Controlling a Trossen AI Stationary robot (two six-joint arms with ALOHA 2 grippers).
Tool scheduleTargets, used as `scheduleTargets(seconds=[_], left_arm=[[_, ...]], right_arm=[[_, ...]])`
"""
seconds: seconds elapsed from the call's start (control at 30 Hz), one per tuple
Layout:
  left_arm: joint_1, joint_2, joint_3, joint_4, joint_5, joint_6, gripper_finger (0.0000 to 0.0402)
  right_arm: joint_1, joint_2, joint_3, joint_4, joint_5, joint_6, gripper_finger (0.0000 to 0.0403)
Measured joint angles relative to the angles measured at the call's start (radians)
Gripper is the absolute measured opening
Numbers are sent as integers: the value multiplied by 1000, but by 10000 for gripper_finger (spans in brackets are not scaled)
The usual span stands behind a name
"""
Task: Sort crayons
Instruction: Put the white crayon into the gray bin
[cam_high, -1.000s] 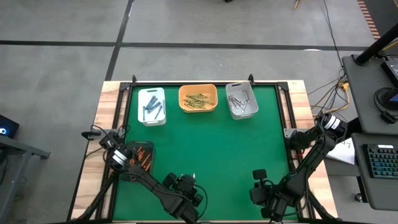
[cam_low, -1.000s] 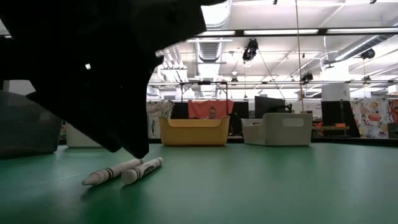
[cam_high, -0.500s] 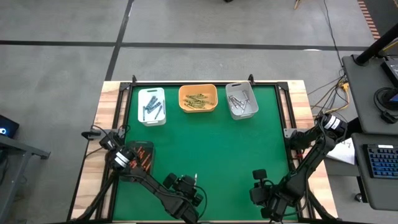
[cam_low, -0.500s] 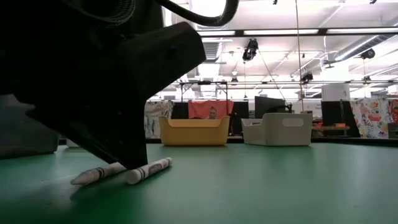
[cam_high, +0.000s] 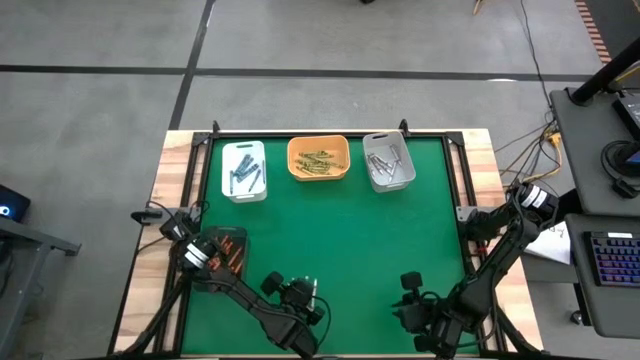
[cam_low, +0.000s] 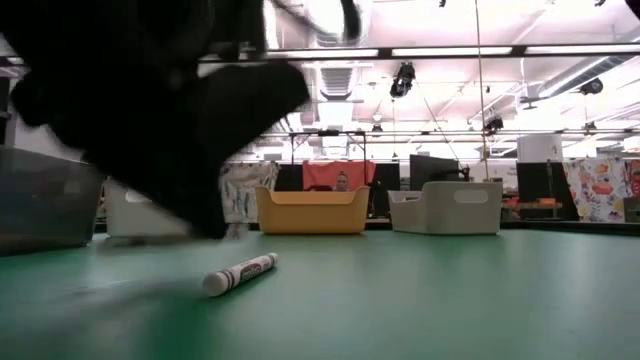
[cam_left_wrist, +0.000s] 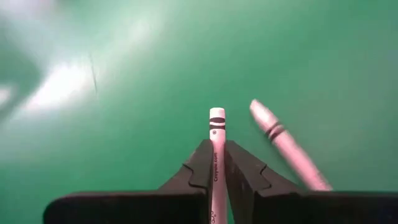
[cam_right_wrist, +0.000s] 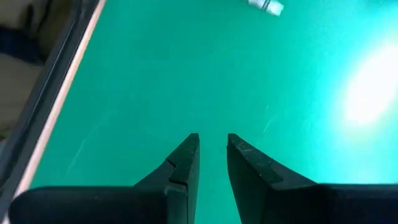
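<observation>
- Two white crayons are showing at the near edge of the green mat: one is sitting clamped lengthwise between the fingers of the left pincer, its tip poking out ahead of them.
- Second white crayon is lying flat on the mat just beside that pincer's fingers, angled away from the held one and apart from it; the low view shows it resting alone on the mat.
- Left pincer is hanging close over the mat.
- Right pincer is hovering over bare mat near the wooden edge, fingers standing narrowly apart, gripping nothing.
- Three bins are sitting in a row far ahead of both pincers: white, orange, grey, each holding crayons.
- Black tray is lying beside the left arm.
</observation>
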Motion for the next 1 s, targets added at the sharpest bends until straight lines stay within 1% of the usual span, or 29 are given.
scheduleTargets(seconds=[0.1,0.17,0.27,0.37,0.5,0.63,0.7,0.8,0.9,1.0], left_arm=[[0,-55,0,-2,-76,76,3],[0,-104,0,-1,-141,141,2],[-6,-186,0,10,-275,261,1],[-21,-270,1,52,-396,415,1],[-31,-361,-3,132,-491,644,1],[-26,-418,-3,138,-586,800,0],[-15,-435,-3,125,-611,856,0],[16,-462,-4,80,-614,901,0],[61,-492,-4,4,-574,914,0],[113,-521,-5,-71,-536,917,0]], right_arm=[[-12,0,0,53,56,-90,65],[-26,0,0,85,63,-152,61],[-47,0,0,164,66,-275,56],[-74,0,-1,265,70,-418,53],[-120,-1,-7,397,72,-590,52],[-177,-4,-38,509,73,-709,52],[-211,-16,-68,550,72,-747,52],[-270,-55,-112,572,63,-743,52],[-326,-107,-156,586,50,-715,52],[-376,-169,-191,598,34,-733,52]])
